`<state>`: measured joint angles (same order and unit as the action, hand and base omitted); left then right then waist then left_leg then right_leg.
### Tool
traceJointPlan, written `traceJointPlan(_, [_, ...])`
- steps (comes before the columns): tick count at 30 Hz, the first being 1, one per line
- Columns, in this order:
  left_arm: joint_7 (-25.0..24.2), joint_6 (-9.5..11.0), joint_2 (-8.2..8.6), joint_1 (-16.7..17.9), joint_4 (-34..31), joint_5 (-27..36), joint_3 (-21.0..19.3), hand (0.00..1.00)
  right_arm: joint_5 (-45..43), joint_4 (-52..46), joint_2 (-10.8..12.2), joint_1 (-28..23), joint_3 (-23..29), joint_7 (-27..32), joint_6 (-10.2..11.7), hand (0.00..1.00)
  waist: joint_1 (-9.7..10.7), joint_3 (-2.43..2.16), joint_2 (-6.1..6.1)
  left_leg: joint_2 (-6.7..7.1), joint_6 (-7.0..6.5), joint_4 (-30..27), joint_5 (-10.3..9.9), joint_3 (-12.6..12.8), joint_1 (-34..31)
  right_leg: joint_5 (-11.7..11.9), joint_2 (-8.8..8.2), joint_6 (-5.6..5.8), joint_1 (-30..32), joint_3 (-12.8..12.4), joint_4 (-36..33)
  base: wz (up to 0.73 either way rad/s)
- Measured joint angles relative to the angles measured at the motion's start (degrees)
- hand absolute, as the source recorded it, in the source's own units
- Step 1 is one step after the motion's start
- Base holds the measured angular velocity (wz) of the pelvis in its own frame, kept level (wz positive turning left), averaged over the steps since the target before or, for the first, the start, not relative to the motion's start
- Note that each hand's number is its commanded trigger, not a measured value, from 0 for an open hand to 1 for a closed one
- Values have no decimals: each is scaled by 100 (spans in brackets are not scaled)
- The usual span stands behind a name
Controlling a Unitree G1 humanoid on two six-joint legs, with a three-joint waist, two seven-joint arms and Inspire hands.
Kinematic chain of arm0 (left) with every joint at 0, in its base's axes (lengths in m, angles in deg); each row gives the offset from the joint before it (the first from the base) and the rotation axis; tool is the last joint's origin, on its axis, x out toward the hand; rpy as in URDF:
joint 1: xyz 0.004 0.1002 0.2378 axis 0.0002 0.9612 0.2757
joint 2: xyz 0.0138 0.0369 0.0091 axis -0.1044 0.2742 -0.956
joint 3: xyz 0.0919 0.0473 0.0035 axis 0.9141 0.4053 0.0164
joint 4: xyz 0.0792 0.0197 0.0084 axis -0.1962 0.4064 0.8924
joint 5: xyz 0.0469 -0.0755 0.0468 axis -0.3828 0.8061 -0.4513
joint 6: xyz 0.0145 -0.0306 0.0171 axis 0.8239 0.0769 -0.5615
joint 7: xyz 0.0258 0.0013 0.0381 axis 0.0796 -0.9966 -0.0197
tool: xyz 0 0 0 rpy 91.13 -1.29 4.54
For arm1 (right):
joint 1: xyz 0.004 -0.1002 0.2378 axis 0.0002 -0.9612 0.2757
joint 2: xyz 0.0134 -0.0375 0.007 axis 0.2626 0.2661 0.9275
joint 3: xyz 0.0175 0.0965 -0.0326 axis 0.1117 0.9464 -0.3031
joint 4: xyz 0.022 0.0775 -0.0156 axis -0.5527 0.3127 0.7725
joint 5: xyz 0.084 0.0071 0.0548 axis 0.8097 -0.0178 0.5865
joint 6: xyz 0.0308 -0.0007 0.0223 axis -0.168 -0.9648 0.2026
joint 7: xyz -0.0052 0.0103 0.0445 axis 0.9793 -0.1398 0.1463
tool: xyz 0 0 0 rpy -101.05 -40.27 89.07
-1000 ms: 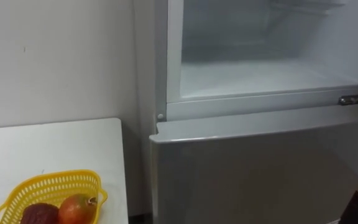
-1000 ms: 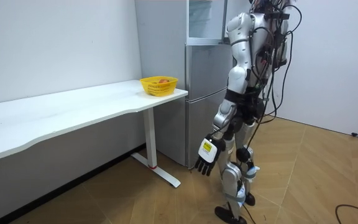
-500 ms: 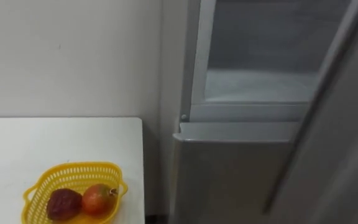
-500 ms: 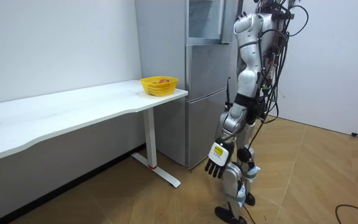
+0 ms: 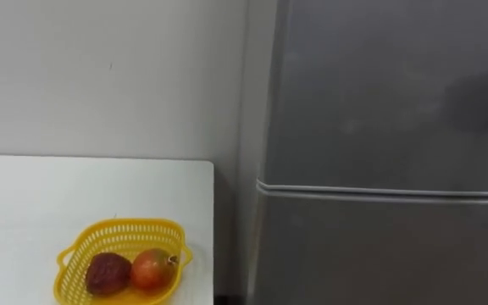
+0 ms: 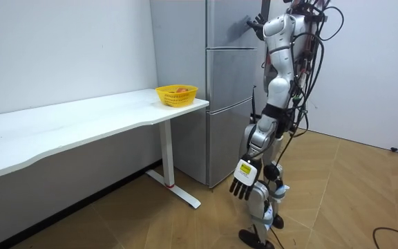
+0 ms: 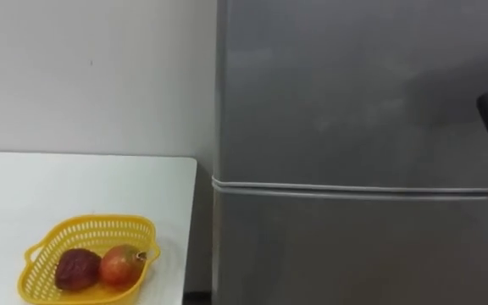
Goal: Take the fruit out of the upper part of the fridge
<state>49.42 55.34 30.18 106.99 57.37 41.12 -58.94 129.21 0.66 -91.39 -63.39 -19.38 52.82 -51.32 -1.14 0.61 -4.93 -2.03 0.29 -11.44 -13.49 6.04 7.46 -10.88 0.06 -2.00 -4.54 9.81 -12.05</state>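
Three-door refrigerator with smooth grey metallic panels, standing against a plain white wall. The flat, rectangular upper door is closed flush with the cabinet. A thin horizontal seam separates it from the middle door, which is also closed.

Just beside the refrigerator, on the robot's left, stands a white counter with a matte top and a rounded corner. Near that corner sits a yellow plastic basket, oval, with perforated lattice walls and a small lip handle at each end. Two rounded fruits lie in it, touching side by side: a dark red fruit with a dull skin, and a red-orange fruit that is glossier, with a greenish patch and a short stem.

In the room view the robot stands upright on a herringbone wood floor, facing the refrigerator. The right hand is raised to the face of the upper door, its dark fingers extended and spread against the panel and holding nothing. The left hand hangs beside the thigh, its fingers loosely straight and pointing down, empty.
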Motion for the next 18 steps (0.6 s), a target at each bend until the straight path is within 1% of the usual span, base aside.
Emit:
traceJointPlan(2, [-6, -81, -22, 0, -7, -8, 0, 0, -7, 251, -5, 124, -51, -5, 0, 0, -31, -6, -21, -5, 0, 3, 0, 0, 21, 9, 2, 2, -17, 4, 29, 0])
traceJointPlan(5, [-7, -134, -62, 10, -5, -12, 0, 0, -12, 475, -6, 221, -66, -66, -3, 0, -54, -23, -38, -9, -1, 19, -1, -7, 10, 41, 7, 3, -26, 8, 23, 0])
traceJointPlan(8, [-7, -147, -77, 18, 27, -17, 2, 0, -58, 642, -7, 304, -126, -72, 3, 0, -68, -21, -48, -9, 2, 10, 2, -9, 9, 75, 11, -3, -45, 5, 19, 0])
traceJointPlan(13, [-5, -150, -76, 17, 62, -193, 3, 0, -237, 732, -7, 314, -163, -72, 19, 0, -75, -40, -73, -10, 4, 1, 4, -8, 10, 94, 14, -5, -54, 7, 20, 0])
traceJointPlan(18, [-6, -166, -76, 12, 53, -231, 0, 0, -236, 731, -7, 314, -161, -71, 48, 0, -70, -40, -72, -10, 4, 3, 4, -9, 8, 95, 15, -5, -49, 3, 25, 0])
